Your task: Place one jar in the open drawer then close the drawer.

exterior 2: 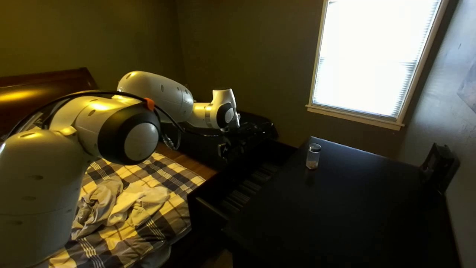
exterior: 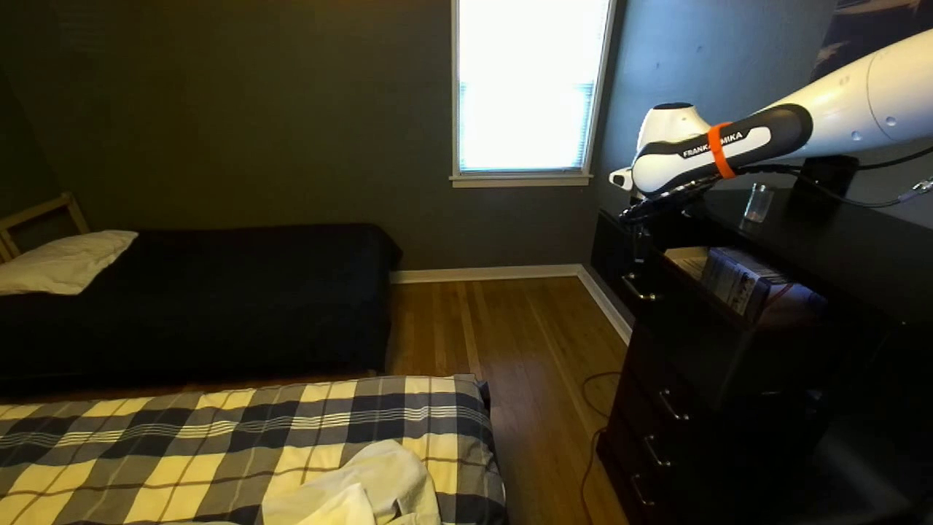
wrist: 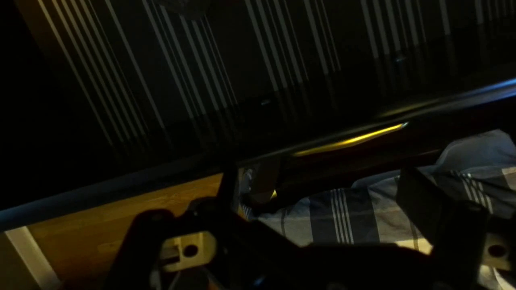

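Note:
The clear jar (exterior: pixel 759 203) stands upright on the dresser top, and it also shows in an exterior view (exterior 2: pixel 313 156) with some small contents at its bottom. The dark drawer (exterior: pixel 692 328) is pulled open; in the wrist view its front rim (wrist: pixel 342 143) runs slantwise, with a striped floor behind it. My gripper (wrist: pixel 320 177) is open, with nothing seen between its fingers. It is at the drawer's front side, and its fingers point down near the drawer's handle (exterior: pixel 640 286). A greyish shape (wrist: pixel 185 7) at the wrist view's top edge cannot be made out.
The dark dresser top (exterior 2: pixel 357 208) also holds a black object (exterior 2: pixel 438 167) by the wall. A bed with a plaid cover (exterior: pixel 240 445) and crumpled cloth stands before the dresser. A dark bed (exterior: pixel 255 292) is farther off. A window (exterior: pixel 532 87) is behind.

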Tool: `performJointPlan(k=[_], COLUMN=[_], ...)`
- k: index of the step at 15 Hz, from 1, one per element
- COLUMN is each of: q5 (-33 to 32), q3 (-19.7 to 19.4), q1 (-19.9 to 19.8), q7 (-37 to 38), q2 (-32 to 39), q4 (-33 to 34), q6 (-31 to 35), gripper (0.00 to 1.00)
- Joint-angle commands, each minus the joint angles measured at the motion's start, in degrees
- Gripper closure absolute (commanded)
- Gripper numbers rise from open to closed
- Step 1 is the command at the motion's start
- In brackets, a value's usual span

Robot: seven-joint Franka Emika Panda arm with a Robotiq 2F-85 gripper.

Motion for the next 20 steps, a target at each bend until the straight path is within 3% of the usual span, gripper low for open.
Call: performJointPlan(k=[1, 11, 17, 20], q5=[-4.2, -9.4, -6.6, -1.7], q3=[-2.1, -7.1, -6.5, -5.3], q1=[-0.5, -3.6, -4.7, -3.5], q7=[-1.5, -0.7, 0.3, 7.5], q2=[-0.5, 0.2, 0.3, -0.6], q4=[-0.8, -0.4, 0.8, 3.6], q6=[-1.6, -2.0, -4.1, -11.7], gripper=[0.00, 0.00, 0.00, 0.00])
